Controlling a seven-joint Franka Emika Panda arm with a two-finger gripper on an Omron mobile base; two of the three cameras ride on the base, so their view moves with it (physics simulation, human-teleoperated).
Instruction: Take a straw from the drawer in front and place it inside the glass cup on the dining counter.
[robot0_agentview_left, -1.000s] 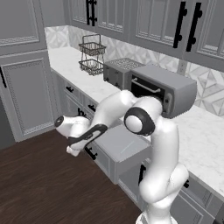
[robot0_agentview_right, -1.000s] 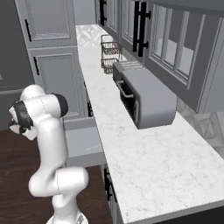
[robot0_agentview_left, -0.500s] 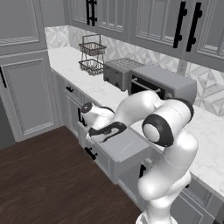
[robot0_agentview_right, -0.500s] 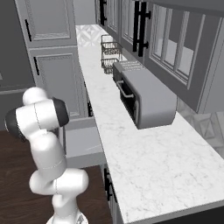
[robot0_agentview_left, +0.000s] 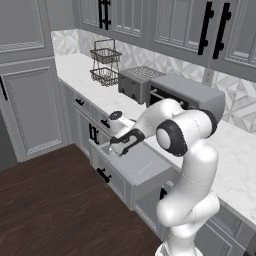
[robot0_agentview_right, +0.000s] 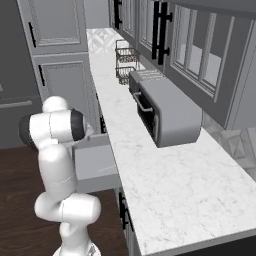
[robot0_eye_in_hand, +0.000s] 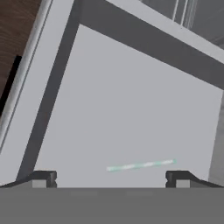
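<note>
Straw (robot0_eye_in_hand: 140, 165) lies flat on the open drawer's (robot0_eye_in_hand: 131, 109) floor; your end effector (robot0_eye_in_hand: 111, 177) hangs above it, fingers spread wide.

Drawer (robot0_agentview_left: 142, 172) is pulled out from under the wall counter; grey, shallow, w/ black bar handle on front. Straw (robot0_eye_in_hand: 140, 165), thin, pale greenish, is laid flat on drawer floor (robot0_eye_in_hand: 131, 109), apart from the walls.

Bare drawer (robot0_eye_in_hand: 131, 109) floor surrounds the straw (robot0_eye_in_hand: 140, 165); its walls (robot0_eye_in_hand: 52, 87) bound access.
</note>
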